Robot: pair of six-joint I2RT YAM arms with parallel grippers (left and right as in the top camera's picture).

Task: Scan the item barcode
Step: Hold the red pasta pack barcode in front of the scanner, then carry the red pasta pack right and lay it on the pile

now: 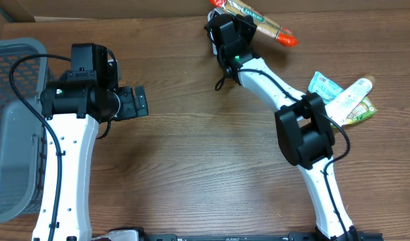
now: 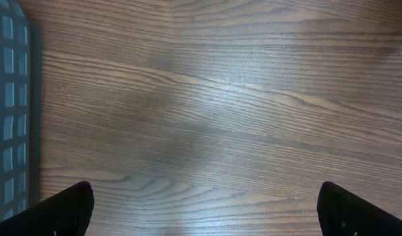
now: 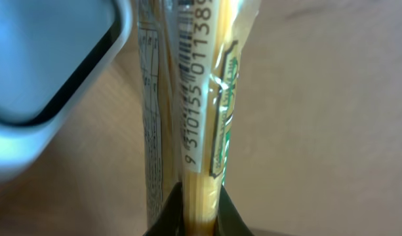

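Left end effector [image 1: 142, 102] is held released, jaws wide, over bare tabletop [image 1: 191, 167] beside the grey basket [image 1: 17, 45], probably parked out of the way. Spare packets [image 1: 342, 100] are left at the right. At the far edge, the long pasta packet [image 3: 207, 85] is pinched around its middle in the clenched right end effector [image 3: 201, 213]. Its barcode [image 3: 191, 78] is thus left uncovered beside a grey-white rounded object [image 3: 43, 72], possibly the scanner.

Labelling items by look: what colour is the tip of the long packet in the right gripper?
Orange-red, on the long packet; clearest in the overhead view.
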